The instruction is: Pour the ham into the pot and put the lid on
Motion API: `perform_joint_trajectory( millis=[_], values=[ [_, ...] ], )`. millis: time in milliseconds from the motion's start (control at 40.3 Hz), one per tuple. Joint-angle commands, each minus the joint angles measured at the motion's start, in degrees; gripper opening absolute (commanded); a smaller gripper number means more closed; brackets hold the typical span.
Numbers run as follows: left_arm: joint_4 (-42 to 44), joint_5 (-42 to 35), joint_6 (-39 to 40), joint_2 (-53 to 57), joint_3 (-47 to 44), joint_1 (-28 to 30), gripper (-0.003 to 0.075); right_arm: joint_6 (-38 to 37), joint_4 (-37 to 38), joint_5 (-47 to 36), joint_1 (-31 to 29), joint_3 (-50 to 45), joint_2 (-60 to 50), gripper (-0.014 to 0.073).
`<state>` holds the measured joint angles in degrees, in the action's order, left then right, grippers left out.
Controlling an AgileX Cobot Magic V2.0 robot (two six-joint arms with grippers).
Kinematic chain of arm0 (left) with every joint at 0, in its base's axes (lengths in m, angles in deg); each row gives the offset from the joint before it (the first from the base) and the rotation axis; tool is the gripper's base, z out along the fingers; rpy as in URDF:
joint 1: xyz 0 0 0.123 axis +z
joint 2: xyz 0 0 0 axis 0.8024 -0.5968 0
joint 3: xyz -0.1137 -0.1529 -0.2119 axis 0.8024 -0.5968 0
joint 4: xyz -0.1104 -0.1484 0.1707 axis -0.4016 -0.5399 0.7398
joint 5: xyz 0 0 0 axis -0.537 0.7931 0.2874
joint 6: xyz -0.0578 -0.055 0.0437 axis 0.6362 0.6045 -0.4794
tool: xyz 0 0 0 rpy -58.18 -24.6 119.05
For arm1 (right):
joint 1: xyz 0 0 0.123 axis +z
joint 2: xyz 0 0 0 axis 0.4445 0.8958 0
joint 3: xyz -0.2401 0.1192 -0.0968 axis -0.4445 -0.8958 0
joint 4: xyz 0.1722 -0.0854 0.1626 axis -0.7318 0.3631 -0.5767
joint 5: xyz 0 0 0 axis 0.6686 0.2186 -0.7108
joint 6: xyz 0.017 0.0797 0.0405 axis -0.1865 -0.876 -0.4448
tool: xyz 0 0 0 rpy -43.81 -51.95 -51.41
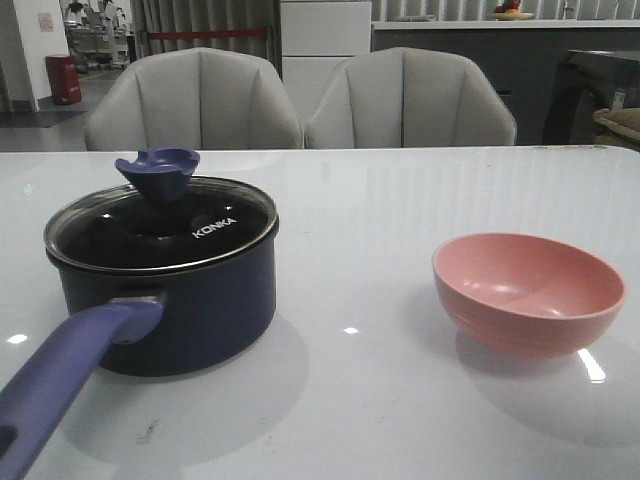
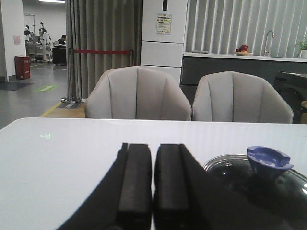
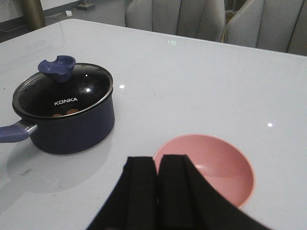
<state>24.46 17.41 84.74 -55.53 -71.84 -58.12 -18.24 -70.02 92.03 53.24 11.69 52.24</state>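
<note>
The glass lid (image 1: 165, 228) sits on the pot (image 1: 170, 300); fragile, slick, best held by its knob (image 1: 158, 170). Both arms' jaws are nearly shut.

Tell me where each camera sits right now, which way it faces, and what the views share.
Front view: low over the table, facing forward at the lidded pot and pink bowl; no arm shows.
Left wrist view: raised above the table, facing the chairs; the left gripper with nearly shut jaws, the lid beside it.
Right wrist view: raised, angled down; the right gripper with nearly shut jaws, above the bowl's near side.
Shared: all three show the lid's knob; front and right wrist share the bowl.
</note>
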Motion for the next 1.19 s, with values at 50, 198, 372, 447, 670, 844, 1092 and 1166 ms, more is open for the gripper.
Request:
perform_joint_trajectory(
  millis=[50, 198, 372, 447, 670, 844, 1092, 1166],
  values=[
    [-0.1, -4.5, 0.6, 0.0, -1.8, 0.1, 0.0119, 0.7, 3.6, -7.2, -1.5, -0.3, -0.3, 0.0132],
    [-0.1, -4.5, 0.6, 0.0, -1.8, 0.1, 0.0119, 0.6, 4.9, -10.2, -7.1, -4.4, -5.9, 0.0132],
    [-0.1, -4.5, 0.6, 0.0, -1.8, 0.1, 0.0119, -1.2, 6.1, -9.8, -15.8, -10.4, -17.1, 0.0132],
    [-0.1, -4.5, 0.6, 0.0, -1.8, 0.1, 0.0119, -2.7, 7.2, -9.8, -18.6, -13.0, -21.8, 0.0132],
    [-0.1, -4.5, 0.6, 0.0, -1.8, 0.1, 0.0119, -5.8, 9.1, -8.6, -20.5, -16.3, -25.9, 0.0132],
    [-0.1, -4.5, 0.6, 0.0, -1.8, 0.1, 0.0119, -5.8, 9.6, -9.0, -20.5, -16.3, -25.9, 0.0132],
    [-0.1, -4.5, 0.6, 0.0, -1.8, 0.1, 0.0119, -6.2, 9.6, -9.0, -20.5, -16.4, -25.9, 0.0132],
    [-0.1, -4.5, 0.6, 0.0, -1.8, 0.1, 0.0119, -6.2, 9.6, -9.0, -20.5, -16.4, -25.9, 0.0132]
  ],
)
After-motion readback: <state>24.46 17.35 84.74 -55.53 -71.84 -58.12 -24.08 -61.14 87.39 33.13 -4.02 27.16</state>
